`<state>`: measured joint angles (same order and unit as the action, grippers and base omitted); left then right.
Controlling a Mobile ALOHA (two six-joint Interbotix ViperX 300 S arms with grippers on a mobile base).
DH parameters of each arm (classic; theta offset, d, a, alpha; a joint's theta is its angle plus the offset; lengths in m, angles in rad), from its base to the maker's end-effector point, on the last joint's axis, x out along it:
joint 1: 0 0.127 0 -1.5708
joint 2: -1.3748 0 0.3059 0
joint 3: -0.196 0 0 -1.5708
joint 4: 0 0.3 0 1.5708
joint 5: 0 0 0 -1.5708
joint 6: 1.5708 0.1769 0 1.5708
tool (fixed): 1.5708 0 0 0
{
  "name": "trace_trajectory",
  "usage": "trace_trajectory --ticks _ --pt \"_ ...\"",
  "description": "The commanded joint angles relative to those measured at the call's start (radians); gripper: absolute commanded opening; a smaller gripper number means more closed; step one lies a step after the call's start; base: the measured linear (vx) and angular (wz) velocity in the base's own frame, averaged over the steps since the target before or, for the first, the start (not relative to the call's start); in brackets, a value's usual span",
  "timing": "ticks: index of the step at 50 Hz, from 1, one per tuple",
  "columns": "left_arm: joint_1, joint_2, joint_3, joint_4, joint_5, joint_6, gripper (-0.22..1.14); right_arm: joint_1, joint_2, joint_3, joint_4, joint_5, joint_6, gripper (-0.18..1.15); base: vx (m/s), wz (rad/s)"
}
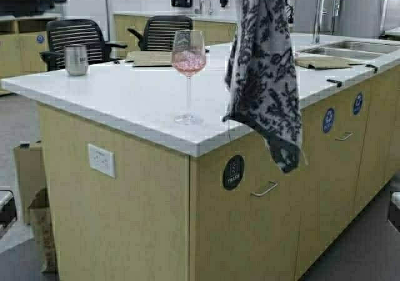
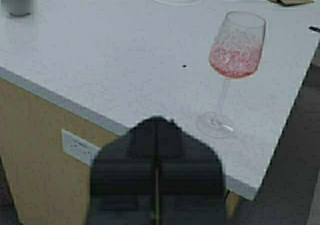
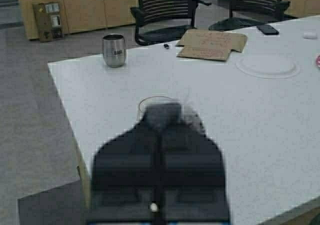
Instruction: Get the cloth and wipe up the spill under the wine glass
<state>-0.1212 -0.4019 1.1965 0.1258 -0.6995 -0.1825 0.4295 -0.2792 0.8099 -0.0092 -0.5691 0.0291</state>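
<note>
The wine glass point(image 1: 189, 62) stands upright near the front edge of the white counter point(image 1: 125, 93), its bowl pinkish-red. The cloth point(image 1: 265, 69), white-grey with a black floral pattern, hangs limp from the top of the high view, just right of the glass, its lower end dangling past the counter's edge. My right gripper point(image 3: 161, 116) is shut on a fold of the cloth point(image 3: 192, 120), above the glass rim point(image 3: 150, 101). My left gripper point(image 2: 156, 122) is shut and empty, raised, well to the left of the glass. I cannot make out a spill.
A steel cup point(image 1: 76, 60) stands at the counter's far left corner. A flat mat point(image 1: 150, 58), a white plate point(image 3: 268, 65) and a phone point(image 3: 267, 29) lie farther back. A sink point(image 1: 350, 49) is at the right. Two black chairs point(image 1: 78, 37) stand behind.
</note>
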Motion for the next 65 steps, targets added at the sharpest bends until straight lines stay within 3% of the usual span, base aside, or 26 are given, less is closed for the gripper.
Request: trace_trajectory --ticks 1,19,35,53,59,65 --pt "-0.021 0.114 -0.029 0.002 -0.11 0.003 0.02 0.002 0.005 -0.038 0.0 -0.015 -0.002 0.06 0.17 -0.08" --pt "-0.071 0.434 0.011 0.002 -0.44 0.081 0.02 0.003 0.009 -0.054 -0.003 -0.014 0.002 0.06 0.17 -0.09" --pt "-0.08 0.583 -0.012 -0.066 -0.462 0.179 0.02 0.002 0.008 -0.046 -0.005 -0.048 0.003 0.06 0.14 -0.09" --pt "-0.098 0.784 -0.109 -0.049 -0.466 0.172 0.04 0.002 0.008 -0.014 -0.005 -0.08 0.002 0.06 0.1 -0.06" --pt "-0.115 0.859 -0.149 -0.006 -0.511 0.163 0.1 0.003 0.008 -0.011 -0.005 -0.081 0.002 0.06 0.08 0.01" --pt "-0.14 0.927 -0.187 0.041 -0.588 0.152 0.26 0.002 0.009 -0.003 -0.005 -0.08 0.002 0.06 0.08 0.05"
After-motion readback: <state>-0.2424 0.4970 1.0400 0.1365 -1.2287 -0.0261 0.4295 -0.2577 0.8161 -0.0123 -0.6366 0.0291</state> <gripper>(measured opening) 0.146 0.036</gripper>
